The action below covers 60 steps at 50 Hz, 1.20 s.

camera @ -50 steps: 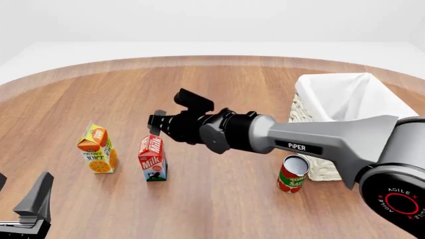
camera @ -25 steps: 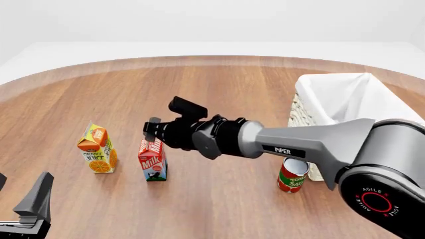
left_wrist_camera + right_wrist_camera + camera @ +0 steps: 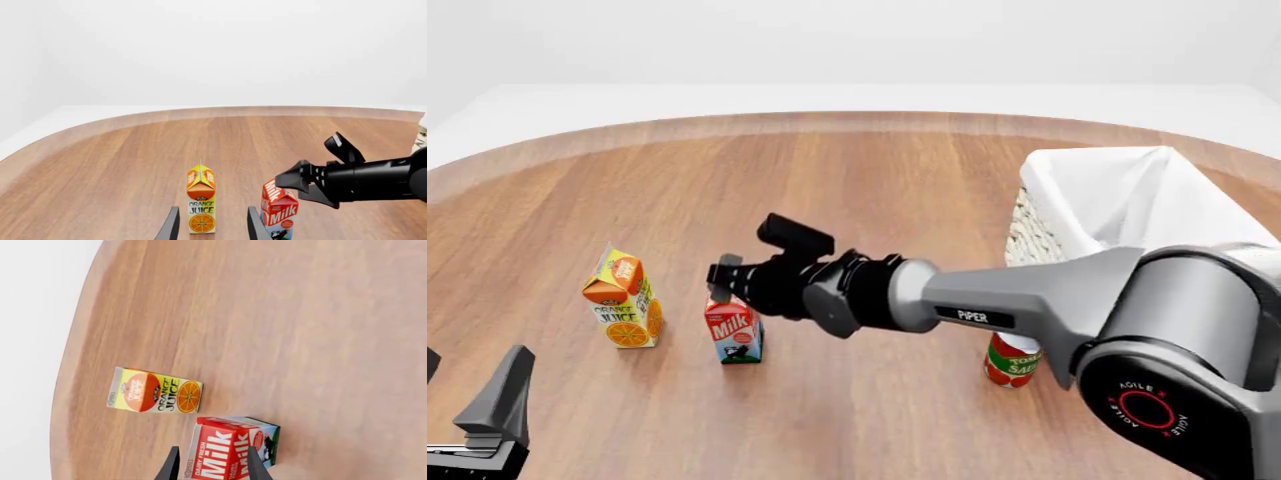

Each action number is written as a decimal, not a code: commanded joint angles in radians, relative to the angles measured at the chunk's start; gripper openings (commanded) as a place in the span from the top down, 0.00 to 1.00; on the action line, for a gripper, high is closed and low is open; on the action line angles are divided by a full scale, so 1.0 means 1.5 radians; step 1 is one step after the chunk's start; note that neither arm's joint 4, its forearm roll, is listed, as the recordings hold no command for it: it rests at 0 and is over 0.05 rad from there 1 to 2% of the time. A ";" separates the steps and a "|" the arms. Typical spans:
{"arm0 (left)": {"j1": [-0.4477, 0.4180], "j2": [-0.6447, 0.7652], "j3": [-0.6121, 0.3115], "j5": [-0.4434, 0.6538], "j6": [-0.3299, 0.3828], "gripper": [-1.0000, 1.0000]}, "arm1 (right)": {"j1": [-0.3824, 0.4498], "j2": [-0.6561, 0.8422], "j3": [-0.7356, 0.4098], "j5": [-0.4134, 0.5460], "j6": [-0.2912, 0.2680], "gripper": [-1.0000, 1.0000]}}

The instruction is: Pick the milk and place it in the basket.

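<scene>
The milk (image 3: pixel 734 335) stands upright on the wooden table, right of the orange juice carton (image 3: pixel 625 300). My right gripper (image 3: pixel 723 282) is open and hovers just above the milk's red top. In the right wrist view the milk (image 3: pixel 230 450) lies between and just beyond my fingertips (image 3: pixel 172 465). The milk also shows in the left wrist view (image 3: pixel 280 215), under the right gripper (image 3: pixel 303 181). The white wicker basket (image 3: pixel 1121 205) stands at the far right. My left gripper (image 3: pixel 494 420) is open and empty at the near left edge.
A red tomato sauce can (image 3: pixel 1014 360) stands in front of the basket, under my right arm. The juice carton (image 3: pixel 201 205) stands straight ahead of the left gripper's fingers (image 3: pixel 172 227). The table's curved far edge (image 3: pixel 854 118) runs across the back.
My right gripper has moved left and down, from above and behind the milk to just over its top. The left arm and all objects have stayed still.
</scene>
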<state>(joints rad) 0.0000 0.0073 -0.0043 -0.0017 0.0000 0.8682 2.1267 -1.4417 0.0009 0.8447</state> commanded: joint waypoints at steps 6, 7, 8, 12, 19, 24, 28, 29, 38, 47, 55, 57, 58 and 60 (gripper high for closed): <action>0.000 0.000 0.000 0.000 0.000 0.00 | 0.007 0.018 -0.007 -0.006 0.008 0.00; 0.000 0.000 0.000 0.000 0.000 0.00 | 0.008 0.018 -0.007 -0.006 0.008 0.00; 0.000 0.000 0.000 0.000 0.000 0.00 | 0.007 0.019 -0.008 -0.006 0.008 0.00; 0.000 0.000 0.000 0.000 0.000 0.00 | 0.008 0.020 -0.007 -0.008 0.010 0.00; 0.000 0.000 0.000 0.000 0.000 0.00 | 0.010 0.027 -0.005 -0.014 0.013 0.00; 0.000 0.000 0.000 0.000 0.000 0.00 | 0.012 0.029 -0.003 -0.018 0.016 0.00; 0.000 0.000 0.000 0.000 0.000 0.00 | 0.017 0.034 0.003 -0.028 0.023 0.00; 0.000 0.000 0.000 0.000 0.000 0.00 | 0.017 0.034 0.003 -0.028 0.023 0.00; 0.000 0.000 0.000 0.000 0.000 0.00 | 0.031 0.035 0.027 -0.051 0.039 1.00; 0.000 0.000 0.000 0.000 0.000 0.00 | 0.031 0.011 0.035 -0.060 0.025 1.00; 0.000 0.000 0.000 0.000 0.000 0.00 | 0.024 -0.026 0.035 -0.053 -0.016 1.00; 0.000 0.000 0.000 0.000 0.000 0.00 | 0.025 -0.032 0.035 -0.052 -0.024 1.00; 0.000 0.000 0.000 0.000 0.000 0.00 | 0.024 -0.037 0.035 -0.050 -0.028 1.00; 0.000 0.000 0.000 0.000 0.000 0.00 | 0.020 -0.050 0.036 -0.046 -0.039 1.00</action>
<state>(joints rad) 0.0000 0.0073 -0.0043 -0.0017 0.0000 0.9020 2.1192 -1.3824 -0.0687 0.8175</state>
